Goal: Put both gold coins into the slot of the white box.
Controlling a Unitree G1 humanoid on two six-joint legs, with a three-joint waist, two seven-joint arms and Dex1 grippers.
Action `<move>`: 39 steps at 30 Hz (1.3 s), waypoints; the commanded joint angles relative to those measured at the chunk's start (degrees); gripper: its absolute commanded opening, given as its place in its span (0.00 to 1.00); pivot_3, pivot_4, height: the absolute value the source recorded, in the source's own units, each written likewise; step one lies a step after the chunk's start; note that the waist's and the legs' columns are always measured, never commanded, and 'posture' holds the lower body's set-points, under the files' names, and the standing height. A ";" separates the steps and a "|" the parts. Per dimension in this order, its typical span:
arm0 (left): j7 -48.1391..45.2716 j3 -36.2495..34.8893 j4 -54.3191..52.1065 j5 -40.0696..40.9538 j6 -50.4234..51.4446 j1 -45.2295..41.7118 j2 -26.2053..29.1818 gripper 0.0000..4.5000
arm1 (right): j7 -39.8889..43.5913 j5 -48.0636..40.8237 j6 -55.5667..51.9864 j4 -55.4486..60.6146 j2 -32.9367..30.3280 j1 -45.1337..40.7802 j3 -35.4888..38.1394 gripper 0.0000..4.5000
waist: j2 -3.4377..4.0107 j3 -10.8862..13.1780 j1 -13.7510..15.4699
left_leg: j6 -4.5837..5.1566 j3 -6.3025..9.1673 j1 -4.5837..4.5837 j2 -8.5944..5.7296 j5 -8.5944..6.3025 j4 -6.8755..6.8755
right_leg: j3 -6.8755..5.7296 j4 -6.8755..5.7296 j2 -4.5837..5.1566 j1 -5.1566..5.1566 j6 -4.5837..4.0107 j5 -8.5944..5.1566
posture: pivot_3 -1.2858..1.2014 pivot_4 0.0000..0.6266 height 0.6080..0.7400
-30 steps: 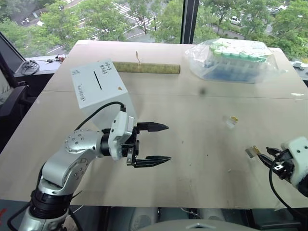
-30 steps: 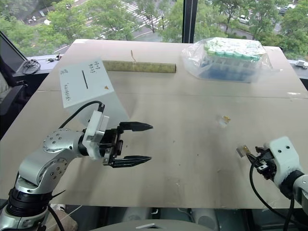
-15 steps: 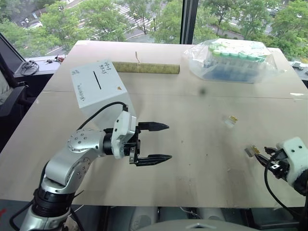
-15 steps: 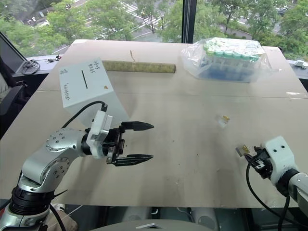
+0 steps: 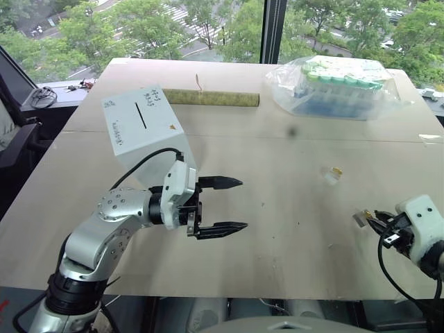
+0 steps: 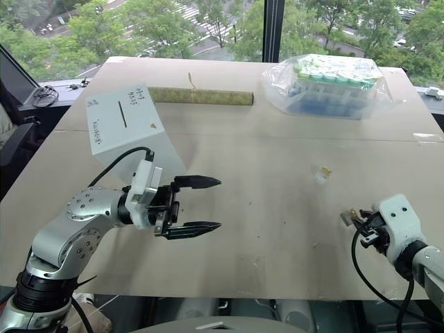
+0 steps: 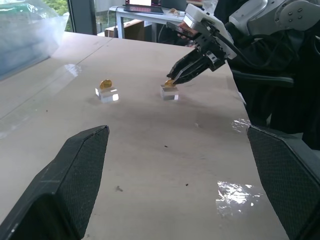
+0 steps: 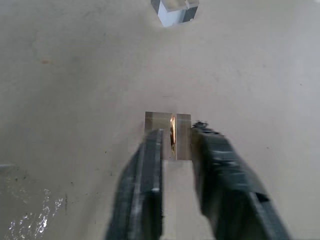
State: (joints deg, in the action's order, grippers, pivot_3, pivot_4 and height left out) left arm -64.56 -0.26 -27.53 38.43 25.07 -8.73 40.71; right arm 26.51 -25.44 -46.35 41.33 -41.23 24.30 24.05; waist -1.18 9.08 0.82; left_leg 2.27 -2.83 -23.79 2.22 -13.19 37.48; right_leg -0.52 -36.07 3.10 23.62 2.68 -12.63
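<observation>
Gold glints between the right gripper's (image 8: 176,137) narrowed fingers: one coin (image 8: 172,134) stands on edge in its clear block near the table's (image 5: 277,243) right edge, flanked, grip uncertain. Pickup underway; next, close and lift it toward the white box (image 5: 142,132) near the left edge. The left gripper (image 5: 232,205) waits wide open.

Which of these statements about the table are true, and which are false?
1. The white box stands near the left hand. True.
2. The left hand holds a gold coin. False: it is open and holds nothing.
3. Both gold coins, one and the other, stand on small clear blocks. True.
4. The right hand has its fingers on either side of a coin. True.
5. The bag of tubes lies on the box. False: it lies on the table, apart.
</observation>
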 commanded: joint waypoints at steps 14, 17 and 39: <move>0.89 -1.10 -2.36 1.20 0.39 -0.49 0.64 1.00 | -0.03 1.26 -1.12 0.81 0.65 -1.62 -1.15 0.02 | 0.00 0.00 0.00 | 0.00 -0.01 0.00 0.00 0.00 0.00 | 0.01 0.00 -0.01 0.00 0.00 0.00 | 0.52 0.24 1.00; 1.23 -1.13 -2.47 1.81 1.15 -0.98 0.60 1.00 | 0.11 1.28 -1.24 0.99 0.65 -1.57 -0.90 0.02 | 0.00 0.00 0.00 | 0.00 0.00 0.01 0.00 0.00 0.00 | 0.01 0.00 -0.01 0.00 0.00 0.00 | 0.52 0.24 1.00; 1.32 -2.57 3.56 10.48 10.20 -3.97 -0.34 1.00 | 4.92 -13.80 -1.55 4.72 4.16 -1.66 14.48 0.02 | 0.00 0.00 0.00 | 0.00 0.00 0.04 0.01 0.00 0.03 | 0.02 -0.11 -0.03 0.00 0.00 0.00 | 0.52 0.24 1.00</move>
State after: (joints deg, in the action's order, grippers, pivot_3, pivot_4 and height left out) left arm -62.60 -1.22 -24.02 45.87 33.60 -11.59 39.85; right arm 30.10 -33.50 -47.45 42.99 -37.48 23.46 33.80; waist -1.18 9.07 0.82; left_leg 2.27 -2.82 -23.74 2.23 -13.19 37.50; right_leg -0.51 -36.18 3.07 23.62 2.68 -12.63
